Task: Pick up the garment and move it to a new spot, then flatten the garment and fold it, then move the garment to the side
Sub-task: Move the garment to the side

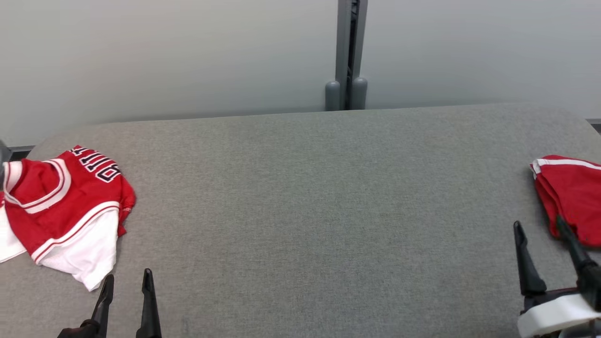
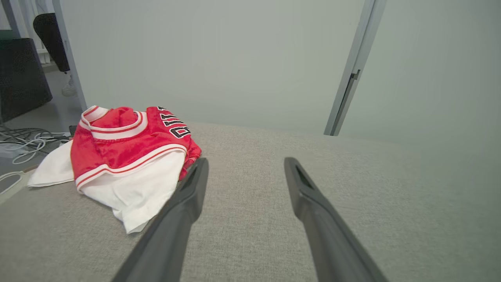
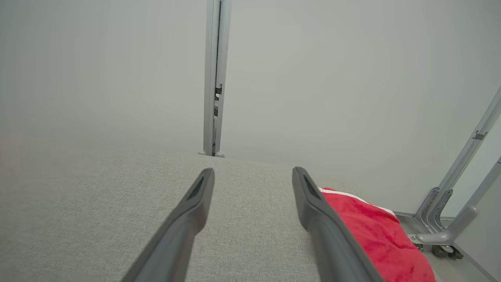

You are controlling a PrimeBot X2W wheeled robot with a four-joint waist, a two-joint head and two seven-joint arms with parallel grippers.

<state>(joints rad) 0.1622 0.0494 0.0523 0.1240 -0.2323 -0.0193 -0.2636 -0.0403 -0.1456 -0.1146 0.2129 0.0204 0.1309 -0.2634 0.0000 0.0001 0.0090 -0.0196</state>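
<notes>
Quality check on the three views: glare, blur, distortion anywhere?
Head view: soft even light, no glare, jersey lettering sharp. Left wrist view: wide-angle lean on the partition post. Right wrist view: hazy, low-contrast, table edge melts into the wall at left; folded red garment slightly soft.

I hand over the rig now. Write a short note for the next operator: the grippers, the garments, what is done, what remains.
Grippers: left gripper open, empty, beside the red-and-white jersey; right gripper open, empty, by the folded red garment.
Things: jersey crumpled at the left end of the gray table; folded garment at its right edge.
Done: that folded one looks finished.
Left: seemingly the jersey: pick up, move, flatten, fold, set aside.
</notes>
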